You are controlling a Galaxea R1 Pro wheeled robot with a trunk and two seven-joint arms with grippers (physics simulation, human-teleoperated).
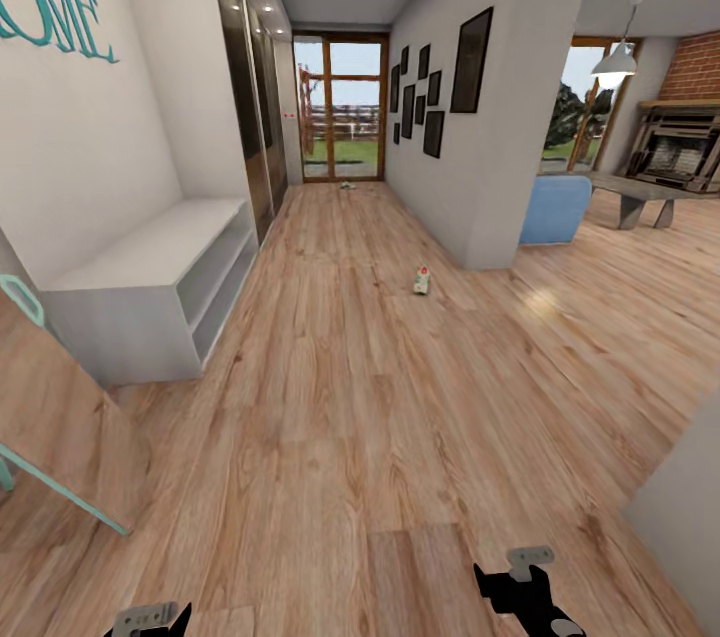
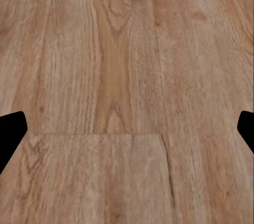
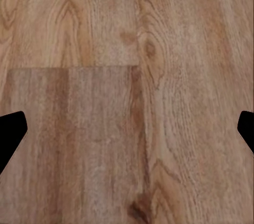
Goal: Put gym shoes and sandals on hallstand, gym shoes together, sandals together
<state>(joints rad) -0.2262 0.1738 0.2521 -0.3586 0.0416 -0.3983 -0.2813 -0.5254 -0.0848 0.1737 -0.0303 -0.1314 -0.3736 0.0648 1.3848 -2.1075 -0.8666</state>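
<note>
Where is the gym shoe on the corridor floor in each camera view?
Head view: gym shoe lies right of centre on the corridor floor, beside the wall corner.
Left wrist view: not in it; floor planks between open end effector fingertips.
Right wrist view: not in it.
Shared landmark: the wood-plank floor.

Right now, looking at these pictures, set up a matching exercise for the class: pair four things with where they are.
Things:
1. gym shoe
2. hallstand
3. blue armchair
4. right gripper

Places:
A. against the left wall
B. low at the near edge of the head view, above bare floor
C. on the corridor floor, near the wall corner
D. beyond the corner, in the room to the right

Pairs: 1-C, 2-A, 3-D, 4-B
</note>
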